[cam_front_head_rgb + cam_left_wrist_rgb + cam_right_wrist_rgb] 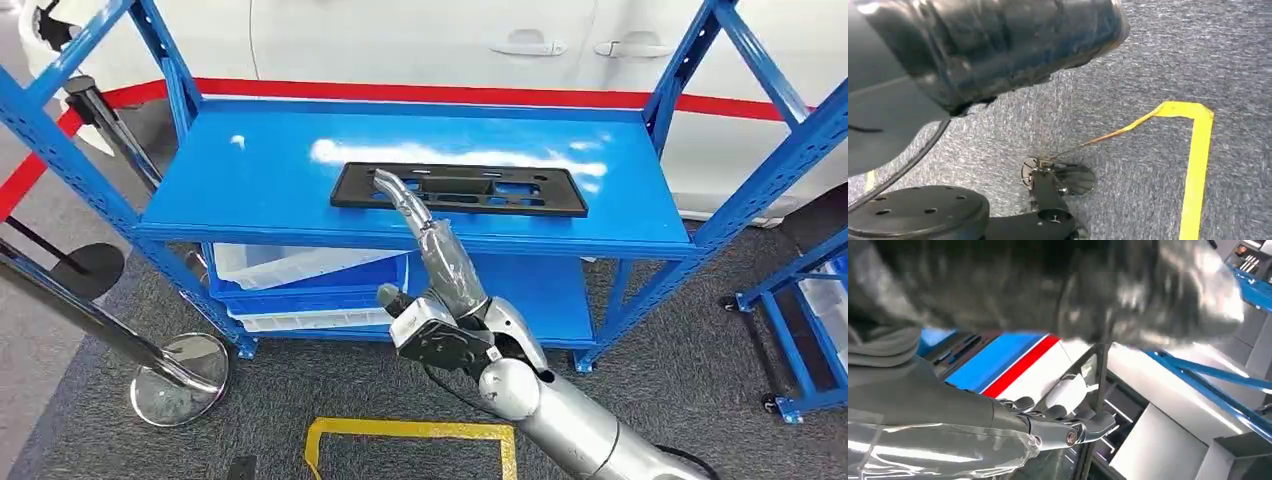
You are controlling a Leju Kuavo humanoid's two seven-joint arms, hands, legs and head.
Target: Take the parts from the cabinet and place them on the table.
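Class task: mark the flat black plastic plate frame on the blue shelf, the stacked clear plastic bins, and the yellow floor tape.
Flat black plastic plate frame (520,190), head view: right half of its face.
Stacked clear plastic bins (290,266), head view: top bin's rim.
Yellow floor tape (410,430), head view: its far strip.

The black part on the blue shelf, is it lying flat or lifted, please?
Flat: the black part rests along the blue shelf, the right hand at its near edge.

Part on shelf, bins below
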